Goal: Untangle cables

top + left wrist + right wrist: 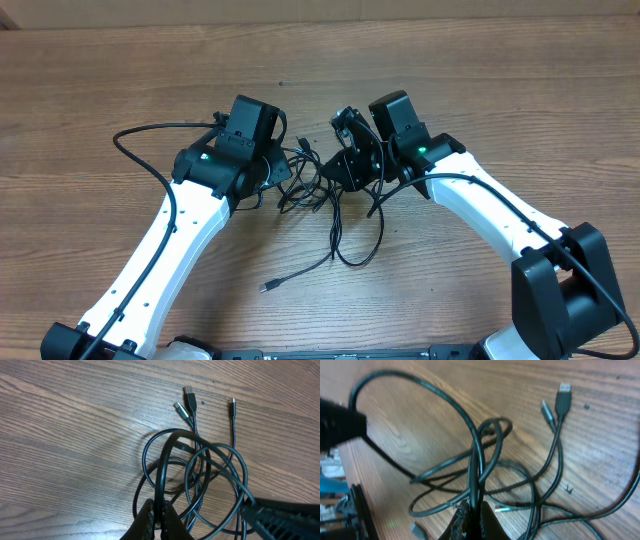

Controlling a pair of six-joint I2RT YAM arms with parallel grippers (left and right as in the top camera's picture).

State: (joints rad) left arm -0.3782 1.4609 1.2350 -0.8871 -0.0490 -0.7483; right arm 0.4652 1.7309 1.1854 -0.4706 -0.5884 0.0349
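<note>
Cables (310, 185): thin black flexible cords, tangled.
L gripper (159, 516): clamped on strand, tangle's left.
R gripper (472, 517): clamped on strand, tangle's right.

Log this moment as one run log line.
left gripper: shut on cables | right gripper: shut on cables | cables: tangled, partly on wooden table

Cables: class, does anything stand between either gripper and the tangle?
Nothing visible does: the left gripper and the right gripper are each shut on a strand of the cables.
</note>
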